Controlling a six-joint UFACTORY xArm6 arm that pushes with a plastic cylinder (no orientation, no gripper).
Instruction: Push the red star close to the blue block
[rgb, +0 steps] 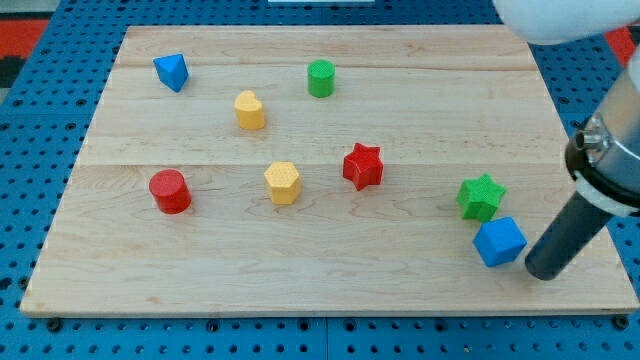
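The red star (362, 166) lies near the middle of the wooden board (330, 275). A blue cube (499, 241) sits at the view's lower right, well to the right of and below the star. A second blue block, a triangular one (172, 71), sits at the view's upper left. My tip (543, 272) rests on the board just right of the blue cube, close to it, far from the red star.
A green star (481, 196) sits just above the blue cube. A yellow hexagonal block (283, 182) lies left of the red star. A red cylinder (170, 191), a yellow block (250, 110) and a green cylinder (320, 78) lie further off.
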